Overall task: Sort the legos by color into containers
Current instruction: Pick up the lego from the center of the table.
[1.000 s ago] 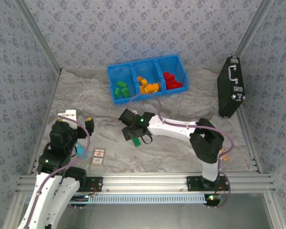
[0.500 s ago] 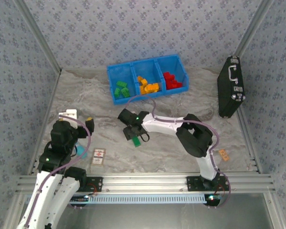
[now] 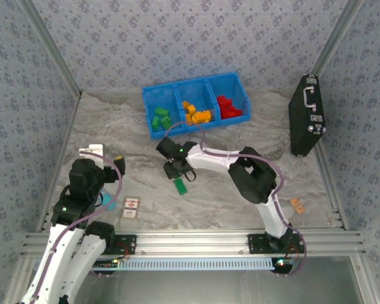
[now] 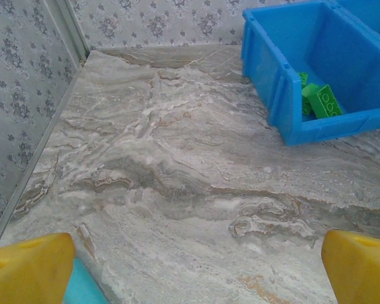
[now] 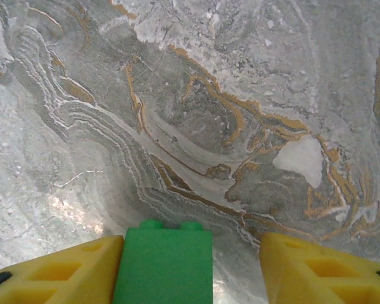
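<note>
Marble tabletop (image 5: 177, 95); right end effector (image 5: 191, 272) part-closed astride green lego (image 5: 163, 266), ungripped; left end effector (image 4: 196, 266) spread wide, empty

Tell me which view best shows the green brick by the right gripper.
Right wrist: the green brick sits large between the yellow fingers, studs visible. Top external shows it as a small green speck.

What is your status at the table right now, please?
Left gripper open, holding nothing. Right gripper open around green brick on table, one finger touching. Nothing lying between brick and blue bin.
</note>
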